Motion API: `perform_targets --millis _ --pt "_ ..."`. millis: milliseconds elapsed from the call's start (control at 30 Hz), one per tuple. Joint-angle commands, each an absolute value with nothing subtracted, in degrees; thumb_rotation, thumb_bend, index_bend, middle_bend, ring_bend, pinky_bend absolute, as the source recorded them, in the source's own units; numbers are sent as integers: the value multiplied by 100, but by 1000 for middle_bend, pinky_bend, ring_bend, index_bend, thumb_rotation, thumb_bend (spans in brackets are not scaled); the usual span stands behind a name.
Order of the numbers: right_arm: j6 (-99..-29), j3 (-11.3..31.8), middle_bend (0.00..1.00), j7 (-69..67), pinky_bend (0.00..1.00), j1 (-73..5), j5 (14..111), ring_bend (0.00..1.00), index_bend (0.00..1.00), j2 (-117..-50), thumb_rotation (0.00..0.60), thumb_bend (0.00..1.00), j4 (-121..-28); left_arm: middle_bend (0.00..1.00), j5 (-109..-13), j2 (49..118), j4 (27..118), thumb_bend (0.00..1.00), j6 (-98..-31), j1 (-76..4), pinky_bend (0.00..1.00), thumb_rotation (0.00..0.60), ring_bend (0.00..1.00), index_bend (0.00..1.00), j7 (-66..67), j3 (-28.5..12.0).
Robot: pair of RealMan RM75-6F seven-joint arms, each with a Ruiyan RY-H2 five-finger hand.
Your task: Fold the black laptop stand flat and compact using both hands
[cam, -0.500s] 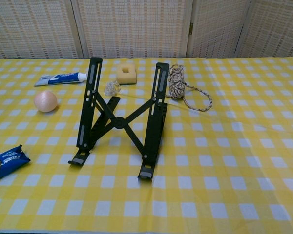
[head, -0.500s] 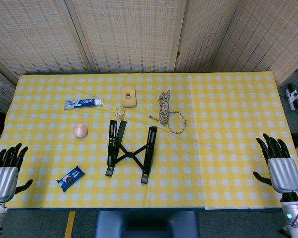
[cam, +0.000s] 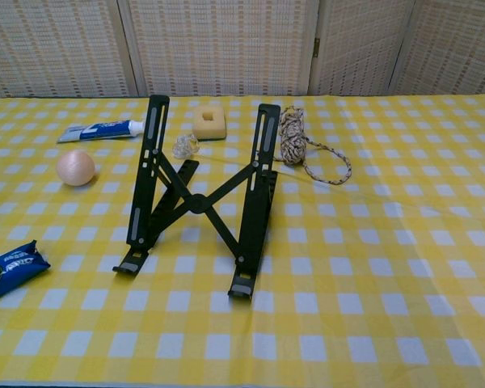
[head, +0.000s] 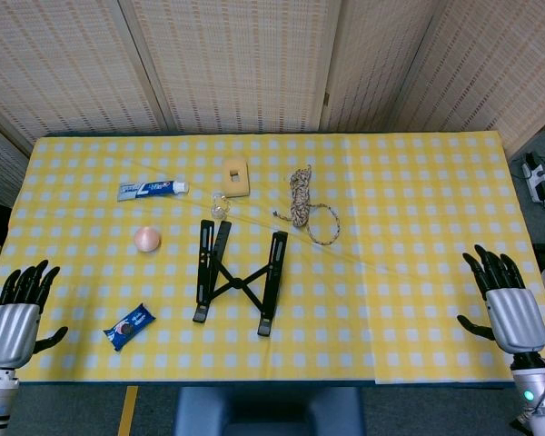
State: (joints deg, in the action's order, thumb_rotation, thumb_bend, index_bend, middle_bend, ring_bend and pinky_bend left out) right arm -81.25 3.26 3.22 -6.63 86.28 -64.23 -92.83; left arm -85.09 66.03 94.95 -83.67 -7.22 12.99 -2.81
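Standing unfolded near the middle of the table (head: 418,200), slightly toward the front edge, the black laptop stand (head: 237,276) had its two long rails raised and joined by a crossed brace, its feet planted on the yellow checked cloth (cam: 388,267). Neither hand touched it. The left hand (head: 16,313) hovered at the front left corner of the table, palm down with fingers spread apart and holding nothing. The right hand (head: 504,304) sat at the front right corner in the same way, fingers apart and empty, well apart from the stand. Both hands showed only in the head view.

Behind the stand, toward the back edge, lay a pale yellow block (head: 235,176) with a slot in it, and just in front of that a small clear object (head: 220,205), too small to identify. A toothpaste tube (head: 152,189) lay to the left of the block, and a peach-coloured ball (head: 147,239) rested nearer the stand's left side. A blue snack packet (head: 129,327) lay near the front edge, between the left hand and the stand. A coiled rope (head: 304,207) with a loose loop lay behind and to the right of the stand.
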Motion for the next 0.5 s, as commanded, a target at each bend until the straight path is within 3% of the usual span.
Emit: perform_targets --millis 33,500 --pt "-7870 286 0 -49 0 -822 8748 11 0 -6337 600 183 -9317 0 -8571 6586 9538 201 -8335 -763 0 600 0 56 1270 -270" --pt "-6361 295 0 -1843 0 -1998 9129 20 0 -6378 600 183 -9433 16 -8712 6494 9675 204 -7609 -1400 0 600 5 80 703 -442"
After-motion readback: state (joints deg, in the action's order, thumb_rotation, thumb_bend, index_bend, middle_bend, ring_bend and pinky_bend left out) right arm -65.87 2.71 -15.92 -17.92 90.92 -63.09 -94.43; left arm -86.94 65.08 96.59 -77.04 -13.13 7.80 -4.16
